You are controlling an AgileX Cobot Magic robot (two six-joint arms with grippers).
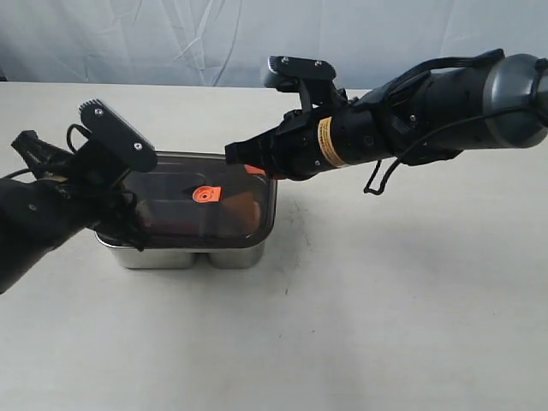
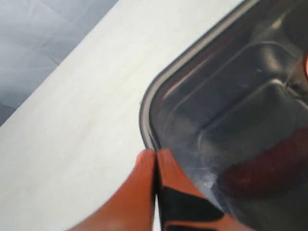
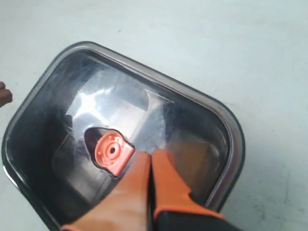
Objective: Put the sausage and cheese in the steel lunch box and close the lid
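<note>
The steel lunch box sat on the table with the dark lid lying over it. Through the tinted lid the sausage showed dimly as a red blur in one compartment, and the cheese as an orange shape toward the other end. The orange valve marked the lid's middle.

The left gripper, jaws pressed together and empty, was at a corner of the lid's rim. The right gripper, likewise closed on nothing, hung over the lid just beside the valve.

The table was pale and plain. A wrinkled grey cloth hung behind it.
</note>
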